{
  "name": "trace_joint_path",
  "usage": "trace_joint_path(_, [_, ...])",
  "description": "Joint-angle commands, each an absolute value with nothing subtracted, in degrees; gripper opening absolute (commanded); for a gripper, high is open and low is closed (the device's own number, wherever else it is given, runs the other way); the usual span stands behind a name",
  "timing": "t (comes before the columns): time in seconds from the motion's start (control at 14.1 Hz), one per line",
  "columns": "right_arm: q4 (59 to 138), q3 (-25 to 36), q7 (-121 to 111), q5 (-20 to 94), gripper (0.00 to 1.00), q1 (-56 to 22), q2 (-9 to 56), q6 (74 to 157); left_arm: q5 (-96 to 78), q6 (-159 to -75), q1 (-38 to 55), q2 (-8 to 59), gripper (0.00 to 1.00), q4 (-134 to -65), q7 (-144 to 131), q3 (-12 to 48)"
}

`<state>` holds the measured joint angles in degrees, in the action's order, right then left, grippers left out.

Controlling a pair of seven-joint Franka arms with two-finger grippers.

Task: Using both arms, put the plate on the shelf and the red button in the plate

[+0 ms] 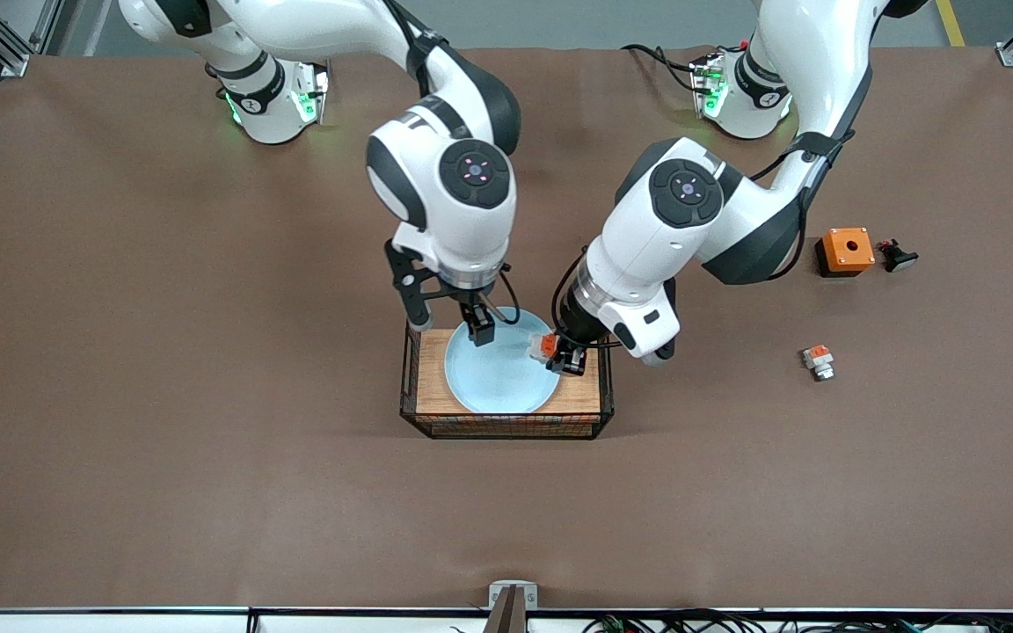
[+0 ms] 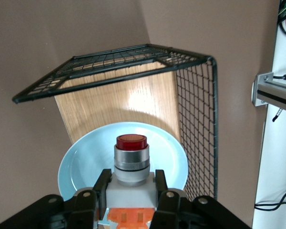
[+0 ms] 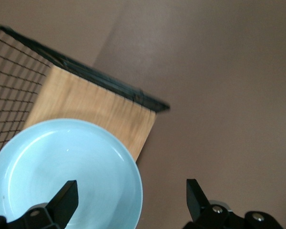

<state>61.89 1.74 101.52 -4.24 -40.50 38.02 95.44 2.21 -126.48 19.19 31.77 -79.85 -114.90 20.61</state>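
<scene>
Plate [image 1: 498, 369] lies flat in the wire basket [image 1: 506, 426], on its wooden floor. Red button [image 2: 131, 160] is clamped by its white body in the left gripper [image 1: 564, 359], held just above the plate rim at the left arm's end of the basket; its long axis points cap-first toward the plate centre. Right gripper [image 1: 481, 334] is over the plate's edge nearest the bases, fingers [image 3: 64, 200] spread and empty. Release is judged to depend on the button being carried inward or lowered over the plate.
</scene>
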Motion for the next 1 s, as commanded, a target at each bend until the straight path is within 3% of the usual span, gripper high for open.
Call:
trace_joint_path(0.0, [61.96,0.62,86.37,-2.55,1.0,-35.88,34.38,90.37,2.29,-126.65,21.61,33.65,0.26,-77.09,-116.37,19.78])
trace_joint_path(0.21, [62.14,0.88,66.26,-2.11,1.0,-29.55,30.16,83.96,2.37,-126.65,23.72,36.12,0.26,-74.89,-116.46,19.69])
trace_joint_path(0.43, [62.58,0.97,46.82,-1.76,1.0,-22.0,26.81,78.06,2.2,-126.74,27.67,38.05,0.26,-72.43,-116.72,15.93])
trace_joint_path(0.71, [64.94,1.05,26.41,-1.76,1.0,-12.5,23.65,76.82,2.02,-131.83,32.86,40.42,0.26,-71.19,-116.81,10.47])
trace_joint_path(0.93, [67.06,1.14,13.75,-1.76,1.0,-5.91,21.63,76.82,2.11,-134.03,33.49,42.09,0.26,-71.19,-116.81,10.2])
